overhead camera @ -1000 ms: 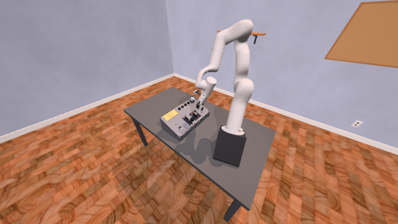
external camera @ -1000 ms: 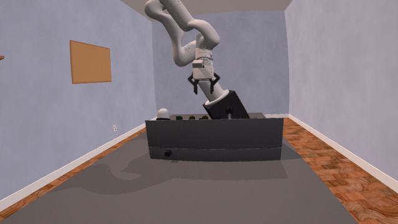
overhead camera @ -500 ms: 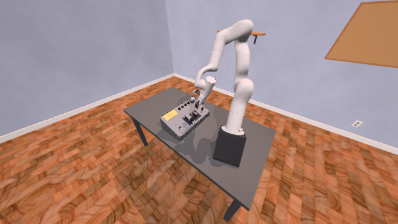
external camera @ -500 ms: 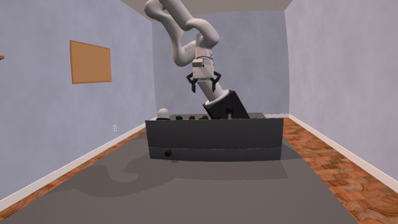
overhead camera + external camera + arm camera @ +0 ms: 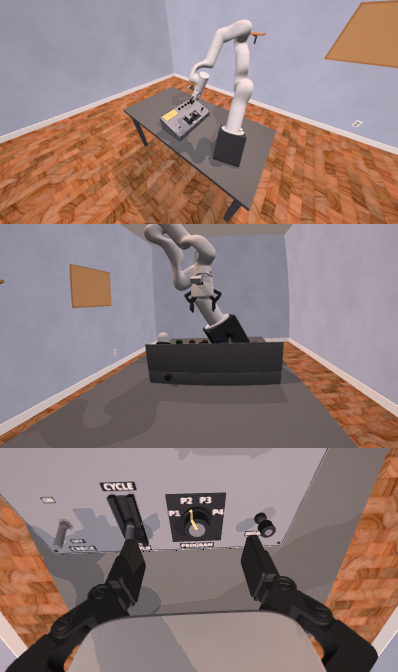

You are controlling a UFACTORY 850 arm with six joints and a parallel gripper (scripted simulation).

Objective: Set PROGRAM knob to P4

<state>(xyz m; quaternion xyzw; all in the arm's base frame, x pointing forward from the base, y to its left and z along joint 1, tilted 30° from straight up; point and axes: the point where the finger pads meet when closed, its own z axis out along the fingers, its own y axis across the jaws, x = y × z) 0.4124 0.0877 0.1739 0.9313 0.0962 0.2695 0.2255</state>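
Overhead, the console (image 5: 183, 121) sits on the grey surface (image 5: 249, 174), to the left of the arm's dark pedestal (image 5: 228, 152), but at that distance its controls are only small dark specks and no lettering can be read. The tool (image 5: 192, 565) hangs above the console's far edge with its two black fingers spread as wide as they go and nothing between them.

From the wrist view the PROGRAM knob (image 5: 192, 524) is plain enough: a dark knob on a black plate lettered P1 to P4, its yellow pointer aimed up and slightly left, toward P2. It lies in line with the gap between the fingers, apart from both. The left finger covers the lower end of the CYCLE slider (image 5: 125, 510) and part of the label beneath it, so the slider's handle is partly hidden. To the left, a small grey toggle (image 5: 62, 532) stands above the word CHECK; its upper label is blurred. To the right, a small black knob (image 5: 264, 524) stands above a label that the knob's head cuts off after its first letters.

From the low exterior view the console shows only its dark rear wall (image 5: 214, 361); the panel face is out of sight, with just a white dome (image 5: 163, 337) and a few button tops peeking over the edge.
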